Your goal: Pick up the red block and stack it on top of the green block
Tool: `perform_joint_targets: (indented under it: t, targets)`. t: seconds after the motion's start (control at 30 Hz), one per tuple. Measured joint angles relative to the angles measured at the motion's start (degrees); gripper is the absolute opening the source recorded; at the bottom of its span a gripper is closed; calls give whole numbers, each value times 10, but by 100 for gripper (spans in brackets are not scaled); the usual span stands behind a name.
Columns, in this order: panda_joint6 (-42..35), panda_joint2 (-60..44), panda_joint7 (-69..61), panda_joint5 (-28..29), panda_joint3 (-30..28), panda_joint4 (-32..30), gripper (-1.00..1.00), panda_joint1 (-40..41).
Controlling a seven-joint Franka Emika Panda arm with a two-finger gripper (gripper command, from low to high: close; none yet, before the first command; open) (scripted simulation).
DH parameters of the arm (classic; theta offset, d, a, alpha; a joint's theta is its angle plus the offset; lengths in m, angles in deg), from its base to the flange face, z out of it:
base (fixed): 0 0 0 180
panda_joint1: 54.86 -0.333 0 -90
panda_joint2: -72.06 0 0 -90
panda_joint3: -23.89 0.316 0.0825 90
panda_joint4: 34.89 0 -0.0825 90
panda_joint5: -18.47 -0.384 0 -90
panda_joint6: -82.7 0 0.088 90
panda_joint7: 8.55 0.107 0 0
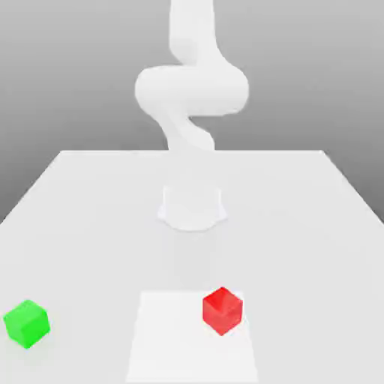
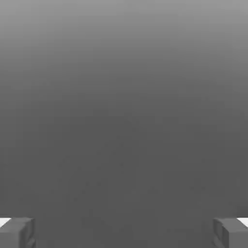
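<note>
The red block [image 1: 222, 310] is a small bright red cube resting on a pale square patch [image 1: 192, 337] near the table's front, slightly toward the exterior view's right. Far over at the exterior view's left, near the front, sits the green block [image 1: 27, 323], alone on the white table [image 1: 300, 225]. In the hand view my gripper [image 2: 124, 232] is open: two grey fingertips [image 2: 19, 232] stand wide apart with nothing between them, against a plain grey background. The white arm [image 1: 191, 90] rises from its base at the table's middle and bends upward out of the picture.
The arm's round base [image 1: 193, 208] stands at the middle of the white table. The table's far edge runs behind it, and the side edges slope outward toward the front.
</note>
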State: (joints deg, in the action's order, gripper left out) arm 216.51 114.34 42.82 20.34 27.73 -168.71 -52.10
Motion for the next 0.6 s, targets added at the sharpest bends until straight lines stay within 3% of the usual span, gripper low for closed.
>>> perform_joint_targets:
  t: [0.3, 0.6]
  targets:
    - [72, -140, 200, 66, 115, -74, 0, 92]
    - [141, -282, 386, 116, 176, -145, 0, 149]
